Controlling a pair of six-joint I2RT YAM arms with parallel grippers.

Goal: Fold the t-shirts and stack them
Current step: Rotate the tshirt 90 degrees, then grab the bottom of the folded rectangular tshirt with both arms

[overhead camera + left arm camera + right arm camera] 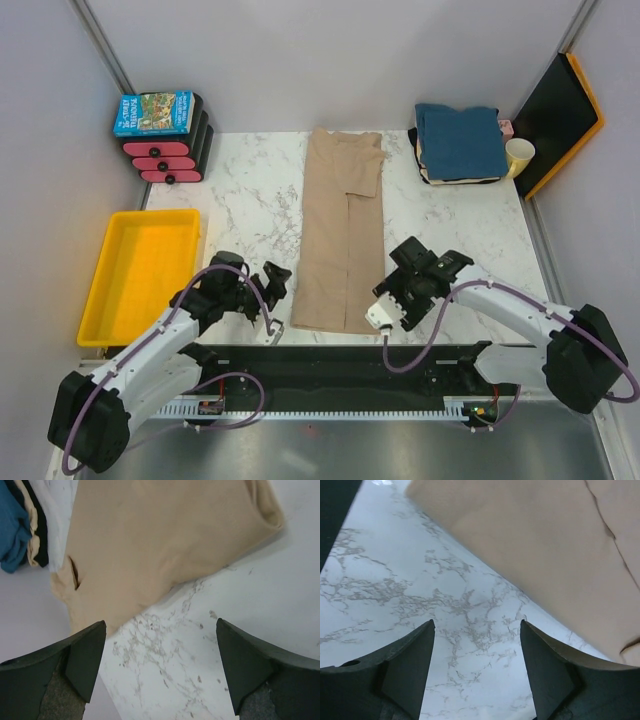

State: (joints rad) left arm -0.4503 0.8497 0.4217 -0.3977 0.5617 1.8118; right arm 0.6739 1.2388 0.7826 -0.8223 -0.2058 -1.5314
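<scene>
A tan-beige t-shirt [342, 228] lies folded into a long narrow strip down the middle of the marble table; it also shows in the left wrist view [160, 540] and in the right wrist view [545, 545]. A stack of folded shirts with a teal-blue one [460, 140] on top sits at the back right, its edge seen in the left wrist view [15, 527]. My left gripper [277, 282] is open and empty just left of the strip's near end. My right gripper [392, 290] is open and empty just right of the strip's near end.
A yellow tray [140, 272] stands at the left. A blue picture-covered box [155, 113] rests on red-and-black cases at the back left. A pale yellow cup [519, 155] and a black-and-orange board [560, 110] are at the back right.
</scene>
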